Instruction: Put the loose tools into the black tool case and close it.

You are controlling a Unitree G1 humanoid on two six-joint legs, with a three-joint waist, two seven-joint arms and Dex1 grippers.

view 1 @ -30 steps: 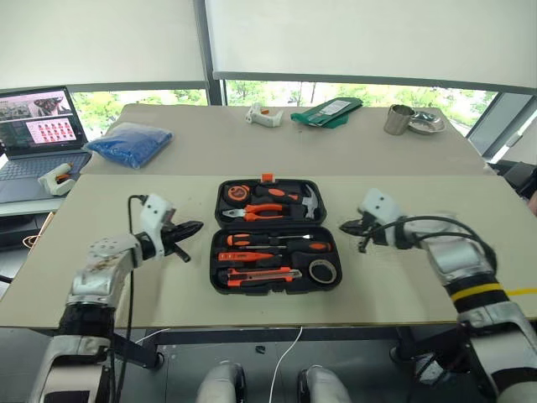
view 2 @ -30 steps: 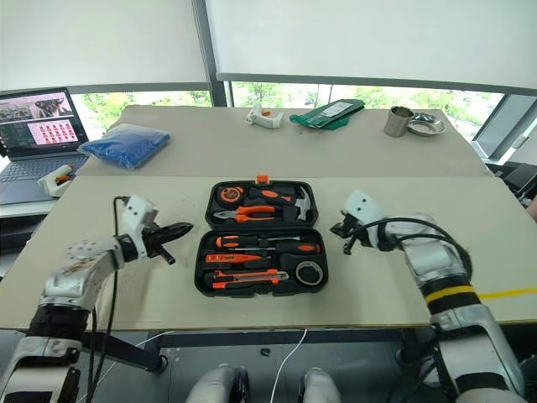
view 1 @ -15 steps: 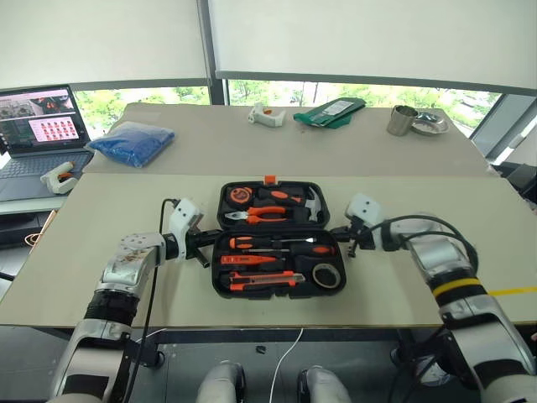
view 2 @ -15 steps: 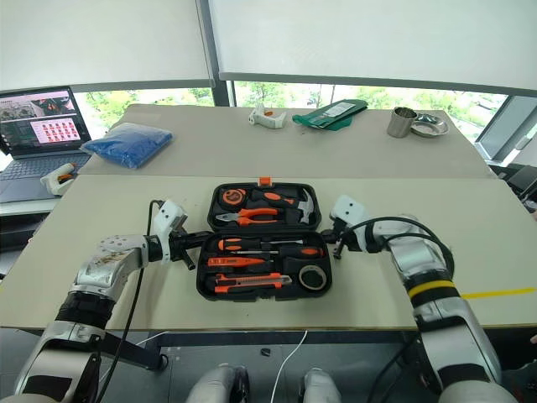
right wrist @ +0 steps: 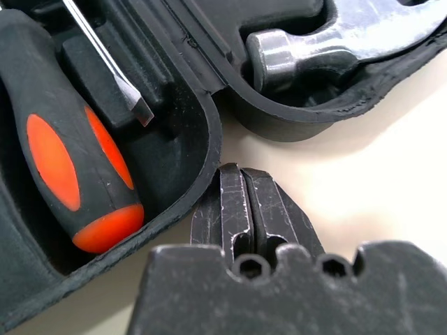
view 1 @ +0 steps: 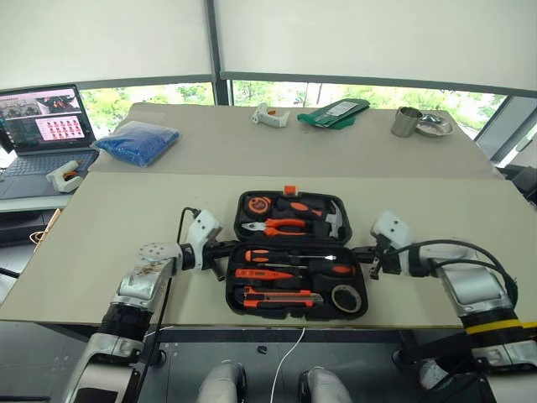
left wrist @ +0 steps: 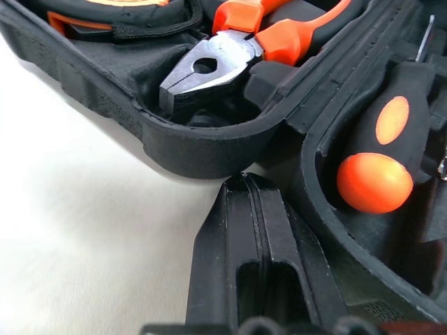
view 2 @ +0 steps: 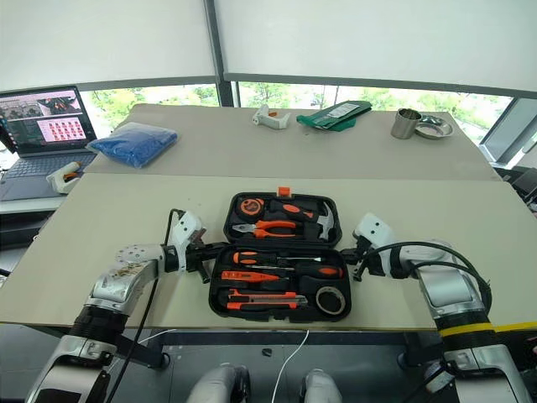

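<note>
The black tool case (view 1: 294,313) lies open in the middle of the near table. Its near half holds two black-and-orange screwdrivers (view 1: 268,254) (view 1: 331,269), the slim orange tester (view 1: 256,274), the utility knife (view 1: 277,295) and the grey-black roll (view 1: 345,297). The far half holds pliers (view 1: 285,225), a hammer (view 1: 331,220) and a tape measure (view 1: 258,205). My left gripper (view 1: 228,249) is shut and empty, its tip at the case's left side where the two halves meet (left wrist: 246,183). My right gripper (view 1: 362,252) is shut and empty at the same spot on the right side (right wrist: 239,173).
A second table stands behind, with a blue bag (view 1: 137,143), a white object (view 1: 268,115), a green item (view 1: 336,111), a metal cup (view 1: 405,122) and a dish (view 1: 435,126). A laptop (view 1: 38,117) stands at the far left.
Both shut grippers have closed in on the case, the left one moving right, the right one drawing back and down to its right side. The camera view has shifted as well.
</note>
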